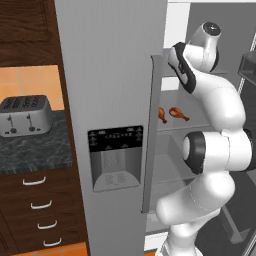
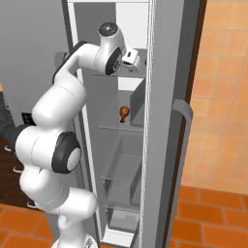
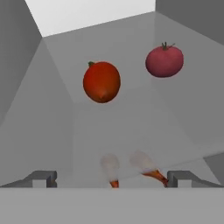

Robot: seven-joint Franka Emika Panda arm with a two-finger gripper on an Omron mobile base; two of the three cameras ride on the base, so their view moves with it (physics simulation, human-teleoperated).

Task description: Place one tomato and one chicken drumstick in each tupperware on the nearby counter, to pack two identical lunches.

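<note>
You are looking at a brushed steel toaster [image 1: 25, 116] at the left on a glossy marbled stone counter [image 1: 35, 150]; dark wooden drawers [image 1: 42, 210] are showing grain; two tomatoes [image 3: 101, 81] [image 3: 164, 61] are gleaming smooth.

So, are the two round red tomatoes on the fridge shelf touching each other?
Apart. In the hand view, bare grey shelf shows plainly between the orange-red tomato and the darker pink-red tomato.

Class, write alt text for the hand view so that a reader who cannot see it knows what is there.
Two small round red tomatoes, one orange-red and one darker pinkish-red, rest apart on a pale grey fridge shelf. Below them the open two-finger gripper frames two brown-orange chicken drumsticks, seen blurred through the shelf.
</note>
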